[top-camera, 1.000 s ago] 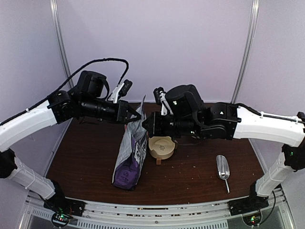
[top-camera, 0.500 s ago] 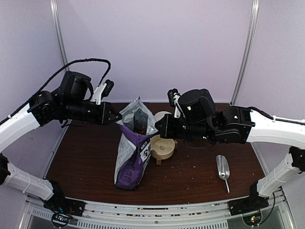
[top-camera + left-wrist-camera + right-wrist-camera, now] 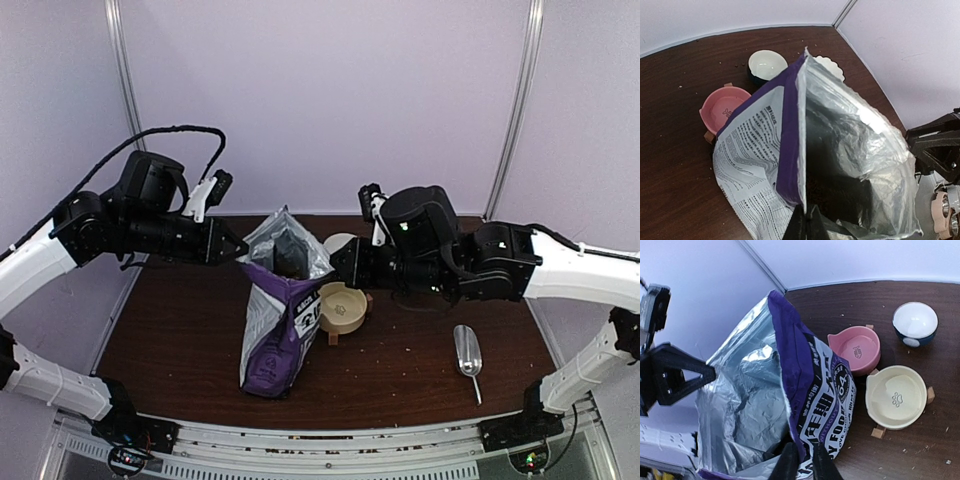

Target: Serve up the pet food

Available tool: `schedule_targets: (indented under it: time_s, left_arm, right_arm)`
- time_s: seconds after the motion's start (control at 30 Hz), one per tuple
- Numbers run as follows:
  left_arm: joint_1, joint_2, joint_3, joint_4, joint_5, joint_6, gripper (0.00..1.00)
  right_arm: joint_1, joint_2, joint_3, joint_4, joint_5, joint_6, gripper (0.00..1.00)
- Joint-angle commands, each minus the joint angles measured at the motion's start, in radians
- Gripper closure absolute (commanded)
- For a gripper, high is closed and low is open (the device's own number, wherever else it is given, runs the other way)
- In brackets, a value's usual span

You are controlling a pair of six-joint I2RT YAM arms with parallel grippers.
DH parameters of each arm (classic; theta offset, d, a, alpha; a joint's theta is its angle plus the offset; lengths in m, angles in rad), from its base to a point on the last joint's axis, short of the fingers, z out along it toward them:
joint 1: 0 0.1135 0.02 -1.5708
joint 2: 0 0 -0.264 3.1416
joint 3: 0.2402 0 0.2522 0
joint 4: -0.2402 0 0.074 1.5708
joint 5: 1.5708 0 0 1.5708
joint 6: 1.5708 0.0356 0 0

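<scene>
Pet food (image 3: 822,192) sits deep in the purple-and-white bag (image 3: 275,330), showing only as a dark speckled patch under the foil lining. None is in any bowl, and a few crumbs lie loose on the counter (image 3: 180,330). The bag stands roughly mid-counter with its mouth spread wide. The left gripper (image 3: 805,222) is closed on the rim at one side and the right gripper (image 3: 799,457) is opening at the purple edge opposite, with the mouth still spread between them. Judged risks: more outward pull could tear the foil or strip the rim out of a pinch. Uneven pull could tip the leaning bag and dump kibble on the counter. As the right side lets go, the mouth may fold shut or the bag may slump onto the cream bowl (image 3: 896,396) just beside it. The metal scoop (image 3: 467,352) lies well apart to the right, so fetching it probably means freeing one gripper, which is the shaky step. The pink bowl (image 3: 856,347) and the white bowl with a dark outside (image 3: 915,320) sit behind, both bare. Writing: the bag front reads "FOOD" in large letters, partly cut off, with "64" in a round badge. The white back panel carries dense fine print, too small to read. The cream bowl has an embossed paw print.
</scene>
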Motion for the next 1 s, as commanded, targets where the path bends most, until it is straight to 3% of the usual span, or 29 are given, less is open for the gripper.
schedule_targets:
  time_s: [0.0, 0.03, 0.07, 0.17, 0.23, 0.37, 0.57, 0.8, 0.97]
  left_arm:
    - [0.023, 0.007, 0.144, 0.104, -0.007, 0.062, 1.0]
    - [0.023, 0.02, 0.171, 0.091, -0.007, 0.073, 1.0]
    - [0.023, 0.034, 0.193, 0.079, -0.012, 0.082, 0.91]
    - [0.023, 0.031, 0.226, 0.051, -0.057, 0.101, 0.51]
    - [0.027, 0.008, 0.215, 0.05, -0.089, 0.105, 0.33]
    - [0.056, -0.04, 0.169, 0.043, -0.102, 0.105, 0.16]
    - [0.186, -0.1, 0.079, -0.009, -0.064, 0.157, 0.04]
    - [0.537, -0.131, -0.079, 0.008, 0.155, 0.304, 0.02]
    - [0.634, -0.14, -0.167, 0.111, 0.089, 0.427, 0.03]
  right_arm:
    - [-0.01, -0.085, -0.003, -0.058, 0.124, -0.018, 0.68]
    - [-0.009, -0.099, -0.01, -0.069, 0.142, -0.021, 0.58]
    - [-0.01, -0.118, -0.017, -0.08, 0.158, -0.024, 0.48]
    - [-0.013, -0.183, -0.067, -0.127, 0.206, -0.02, 0.28]
    - [-0.017, -0.235, -0.118, -0.156, 0.237, -0.006, 0.18]
    - [-0.057, -0.341, -0.233, -0.226, 0.268, 0.038, 0.07]
    - [-0.233, -0.539, -0.445, -0.34, 0.187, 0.117, 0.04]
    - [-0.445, -0.741, -0.757, -0.327, -0.008, 0.223, 0.07]
    - [-0.47, -0.73, -0.866, -0.326, -0.051, 0.296, 0.14]
